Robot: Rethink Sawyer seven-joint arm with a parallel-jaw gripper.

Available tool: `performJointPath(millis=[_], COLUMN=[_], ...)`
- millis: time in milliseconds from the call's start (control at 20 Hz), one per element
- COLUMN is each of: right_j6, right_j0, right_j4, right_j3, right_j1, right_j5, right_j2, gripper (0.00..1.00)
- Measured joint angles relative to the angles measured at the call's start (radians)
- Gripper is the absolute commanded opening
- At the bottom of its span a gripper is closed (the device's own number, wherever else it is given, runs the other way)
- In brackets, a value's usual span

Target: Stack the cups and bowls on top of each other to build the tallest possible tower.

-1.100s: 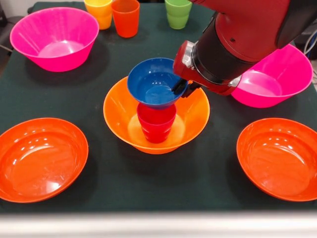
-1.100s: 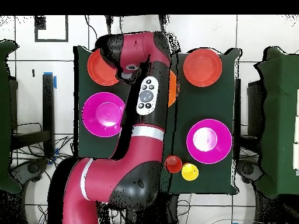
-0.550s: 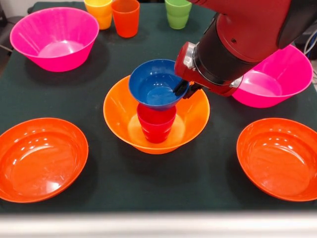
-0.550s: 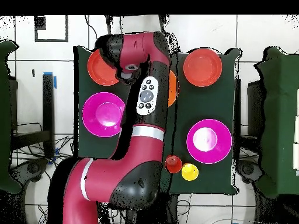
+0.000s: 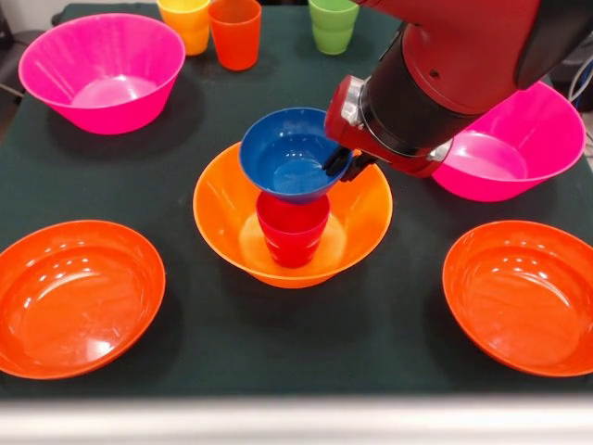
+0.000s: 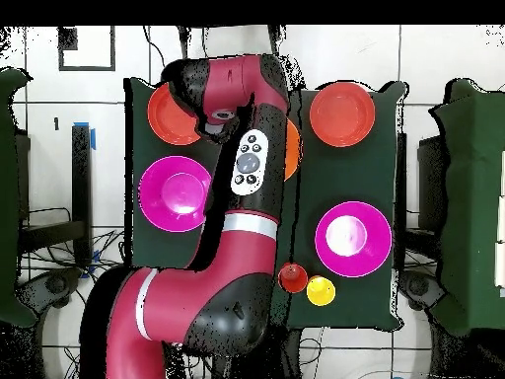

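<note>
The tower stands mid-table in the front view: a large orange bowl [image 5: 222, 209] holds an upright red cup [image 5: 293, 229], and a small blue bowl [image 5: 283, 153] sits on or just above that cup, slightly tilted. My gripper [image 5: 339, 165] is shut on the blue bowl's right rim. Yellow [image 5: 185, 20], orange [image 5: 235, 32] and green [image 5: 333, 23] cups stand in a row at the far edge. In the overhead view the arm [image 6: 252, 168] hides the tower, and only a sliver of the orange bowl [image 6: 292, 150] shows.
Pink bowls sit at far left [image 5: 102, 69] and right [image 5: 519, 139]. Shallow red-orange bowls lie near left [image 5: 74, 297] and near right [image 5: 523, 297]. Overhead, pink bowls [image 6: 175, 193] [image 6: 352, 238] and red-orange bowls [image 6: 170, 116] [image 6: 341, 113] flank the arm.
The blue bowl and gripper shifted only slightly, a little right and then back left, staying over the red cup. Nothing else moved.
</note>
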Motion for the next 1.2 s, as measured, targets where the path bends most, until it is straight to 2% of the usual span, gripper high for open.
performJointPath(millis=[1200], right_j6=[0.000], right_j0=[-0.001], right_j4=[0.000], right_j3=[0.013], right_j1=[-0.009], right_j5=[0.000], right_j2=[0.002], gripper=[0.00])
